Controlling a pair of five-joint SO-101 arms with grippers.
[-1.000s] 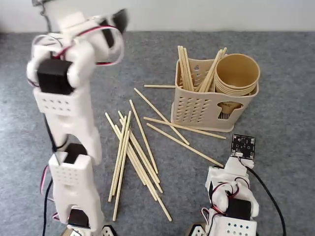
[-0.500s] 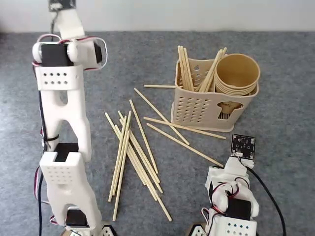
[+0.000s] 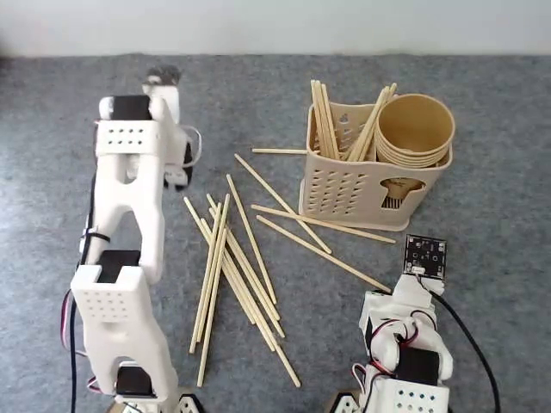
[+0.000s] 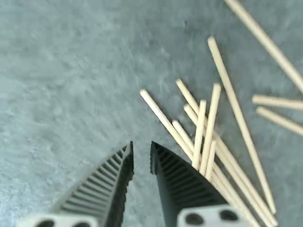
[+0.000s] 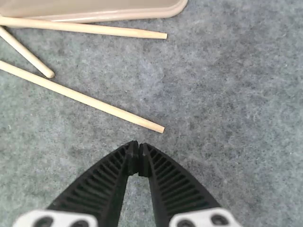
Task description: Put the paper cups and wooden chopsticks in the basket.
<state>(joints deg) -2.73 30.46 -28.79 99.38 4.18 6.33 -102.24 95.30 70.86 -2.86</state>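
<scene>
One basket (image 3: 349,185), one cup stack (image 3: 416,129), many chopsticks (image 3: 215,258).

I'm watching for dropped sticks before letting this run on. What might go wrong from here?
The loose chopsticks lie crossed in a pile, so the left gripper, its fingers only narrowly apart, may pinch several or scatter them. The standing chopsticks in the basket lean past its rim; a new insertion might knock them out.

Cups (image 3: 415,129) in basket (image 3: 349,189); chopsticks (image 3: 228,267) scattered

Basket (image 3: 344,194) beige w/ hole pattern; cups (image 3: 417,129) tan; chopsticks (image 3: 220,258) pale wood; mat (image 3: 508,215) grey, maybe mottled.
</scene>
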